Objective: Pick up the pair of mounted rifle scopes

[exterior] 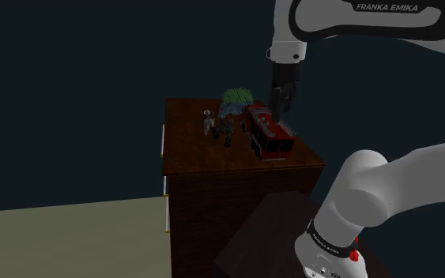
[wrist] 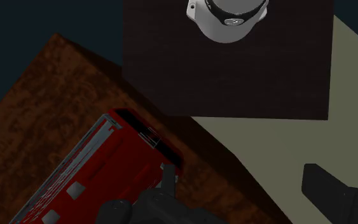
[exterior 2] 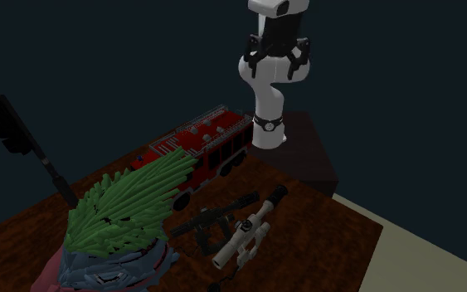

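Observation:
The pair of mounted rifle scopes, one pale and one dark, lies side by side on the dark wooden cabinet top. In the shoulder view the scopes sit just left of a red fire truck. My gripper hangs open above the truck's near end, pointing down, to the right of the scopes and well apart from them. In the second exterior view the gripper stands high over the truck's end, with its fingers spread. The wrist view has the fingers apart over the truck, with nothing between them.
A green spiky plant in a bluish wrap stands close to the scopes. A black ridged object on a rod rises at the second exterior view's left. The cabinet's edge drops to a pale floor; my dark stand adjoins it.

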